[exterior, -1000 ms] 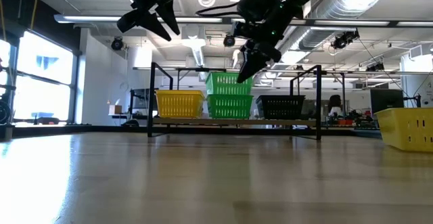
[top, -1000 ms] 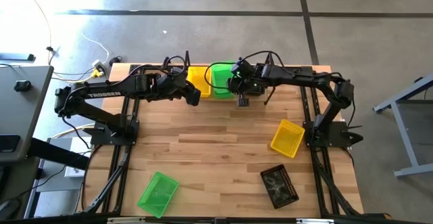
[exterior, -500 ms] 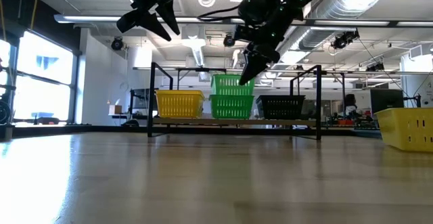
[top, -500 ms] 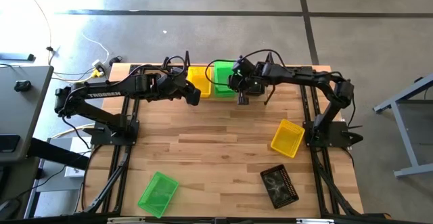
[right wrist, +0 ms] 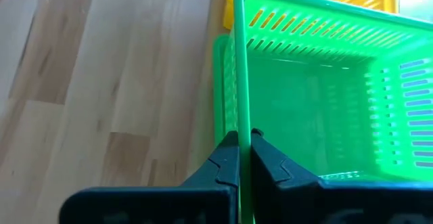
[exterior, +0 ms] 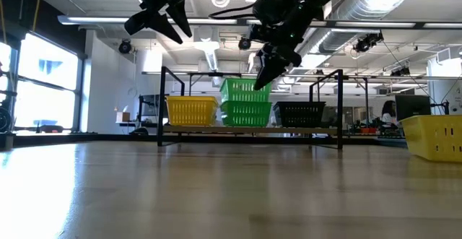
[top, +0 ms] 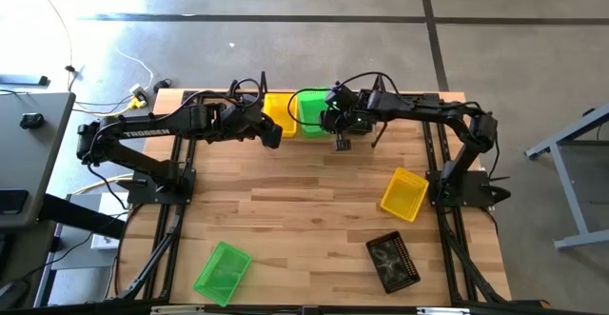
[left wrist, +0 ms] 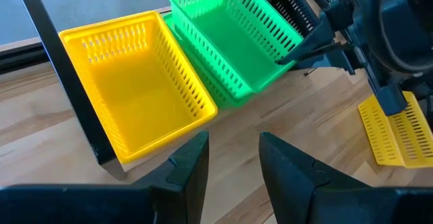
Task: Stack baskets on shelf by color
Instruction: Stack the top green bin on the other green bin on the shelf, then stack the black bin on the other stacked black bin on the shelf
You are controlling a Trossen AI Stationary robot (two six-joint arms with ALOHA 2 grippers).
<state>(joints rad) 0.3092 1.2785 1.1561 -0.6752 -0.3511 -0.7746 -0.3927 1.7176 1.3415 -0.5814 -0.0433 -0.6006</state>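
Fingers of the right gripper (right wrist: 243, 158) were pinched on the near rim of a green basket (right wrist: 318, 88), holding it tilted above the green basket (exterior: 245, 113) on the shelf (exterior: 253, 130) for nesting, while the left gripper (left wrist: 233, 163) waited, fingers apart, beside the yellow basket (left wrist: 135, 88).

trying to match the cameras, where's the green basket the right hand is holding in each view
High: held green basket at the shelf, top centre.
Low: raised above the lower green one, centre.
Left wrist: upper middle.
Right wrist: fills the right side, rim pinched.
Shared landmark: the yellow basket beside it.
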